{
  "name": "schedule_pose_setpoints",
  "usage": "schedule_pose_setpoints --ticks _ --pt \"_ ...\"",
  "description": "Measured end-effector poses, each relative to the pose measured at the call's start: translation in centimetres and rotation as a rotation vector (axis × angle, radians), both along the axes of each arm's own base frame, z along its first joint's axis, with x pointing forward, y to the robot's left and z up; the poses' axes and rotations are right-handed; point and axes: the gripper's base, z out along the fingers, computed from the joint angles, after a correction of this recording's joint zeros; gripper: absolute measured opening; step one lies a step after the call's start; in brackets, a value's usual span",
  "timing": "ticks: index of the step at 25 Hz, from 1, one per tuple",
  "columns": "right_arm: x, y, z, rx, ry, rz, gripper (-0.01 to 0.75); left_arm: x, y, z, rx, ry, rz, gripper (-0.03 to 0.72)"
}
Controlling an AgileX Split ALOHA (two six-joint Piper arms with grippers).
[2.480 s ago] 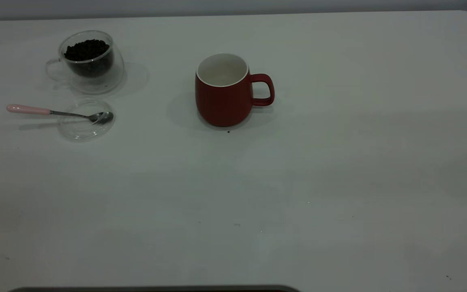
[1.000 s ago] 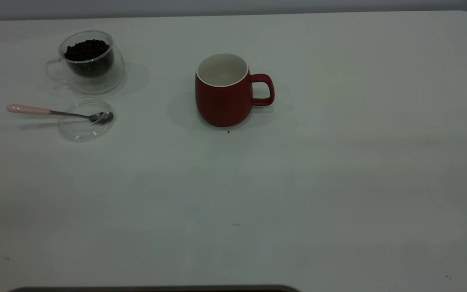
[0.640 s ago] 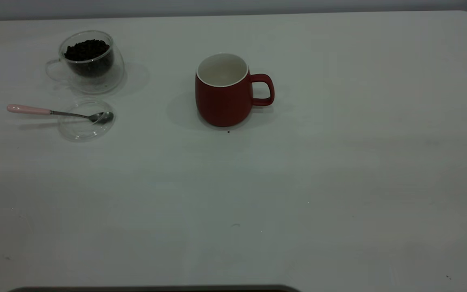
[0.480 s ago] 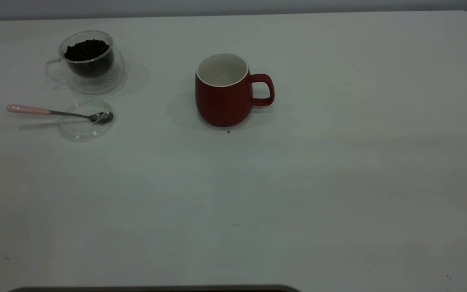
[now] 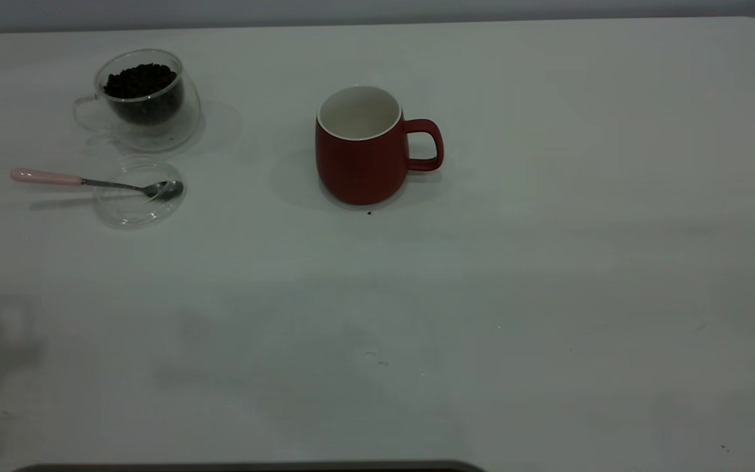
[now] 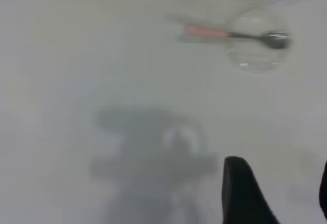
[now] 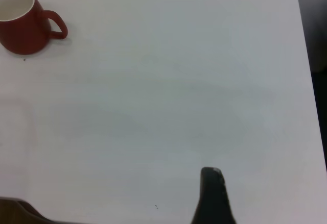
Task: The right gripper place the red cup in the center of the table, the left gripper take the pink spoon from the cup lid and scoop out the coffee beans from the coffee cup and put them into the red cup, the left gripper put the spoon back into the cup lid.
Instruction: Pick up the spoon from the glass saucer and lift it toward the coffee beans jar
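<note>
My black left gripper (image 6: 276, 191), fingers apart, hovered well short of the pink-handled metal spoon (image 6: 232, 33) resting on the clear glass lid (image 6: 257, 55).

a grey wall (image 5: 377, 9) runs as a narrow band behind the far edge of the table (image 5: 548, 275). a dark, flat strip (image 5: 246, 467) with rounded ends lies along the near edge in the exterior view. a blurred grey shadow (image 6: 153, 152) falls on the near left part of the surface. in the right wrist view, dark floor (image 7: 314, 20) shows beyond one edge, and a brown object (image 7: 15, 211), unidentifiable, sits in one corner.
</note>
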Motion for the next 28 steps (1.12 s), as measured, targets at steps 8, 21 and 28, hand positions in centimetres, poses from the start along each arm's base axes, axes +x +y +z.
schedule_pose_setpoints --ticks 8,21,28 --pt "0.0 0.0 0.0 0.000 0.000 0.000 0.590 6.2 7.2 -4.0 -0.088 0.129 0.233 0.424" --pt "0.0 0.0 0.0 0.001 0.000 0.000 0.590 14.4 13.8 -14.6 -0.447 0.287 -0.121 0.440" --pt "0.0 0.0 0.0 0.001 0.000 0.000 0.590 16.6 14.9 -19.1 -0.496 0.335 -0.147 0.579"
